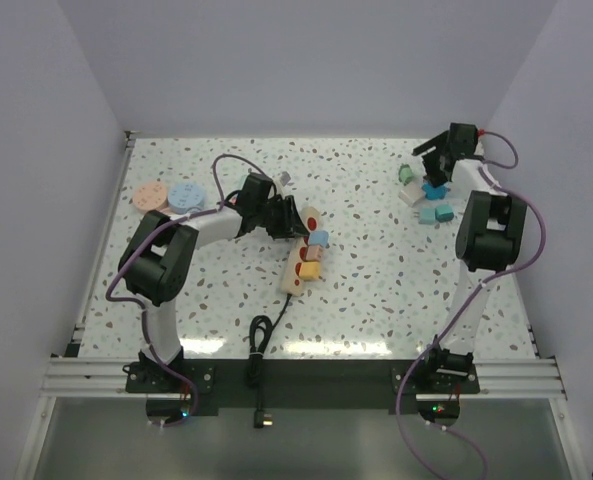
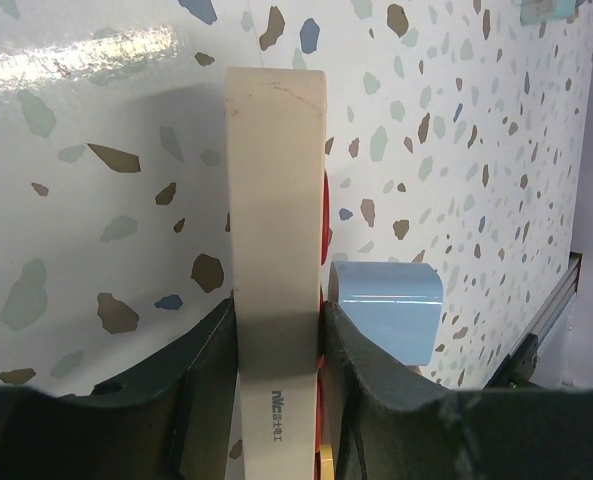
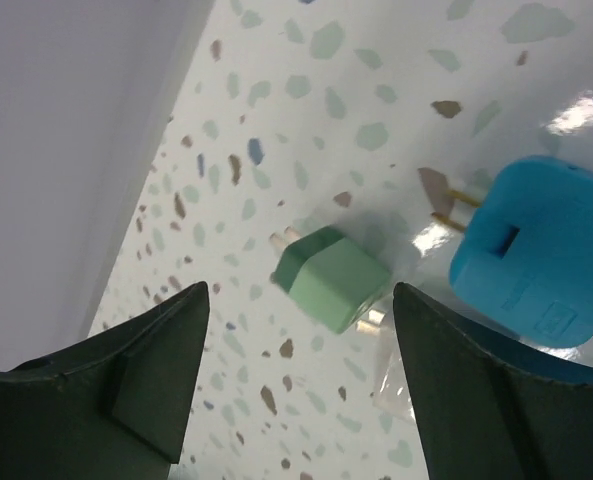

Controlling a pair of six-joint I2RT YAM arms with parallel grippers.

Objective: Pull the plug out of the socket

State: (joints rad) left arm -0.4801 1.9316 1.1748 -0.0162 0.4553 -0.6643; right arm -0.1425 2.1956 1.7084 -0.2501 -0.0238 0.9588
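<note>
- Left gripper (image 2: 276, 335) is clamped across one end of the socket (image 2: 274, 200), a dark finger (image 2: 201, 385) pressed against each long side of the pale wooden strip.
- On the left wrist view, a pale blue plug (image 2: 384, 310) sits in the strip, just beside the finger on that side.
- From above, the socket lies near the middle of the speckled table (image 1: 376, 290), with its black cable (image 1: 261, 335) trailing toward the near edge.
- Right gripper (image 1: 434, 165) hangs over the far right corner with its jaws wide apart and nothing between them.
- Below it, a green plug (image 3: 331, 278) and a turquoise plug (image 3: 536, 250) lie loose, near each other.
</note>
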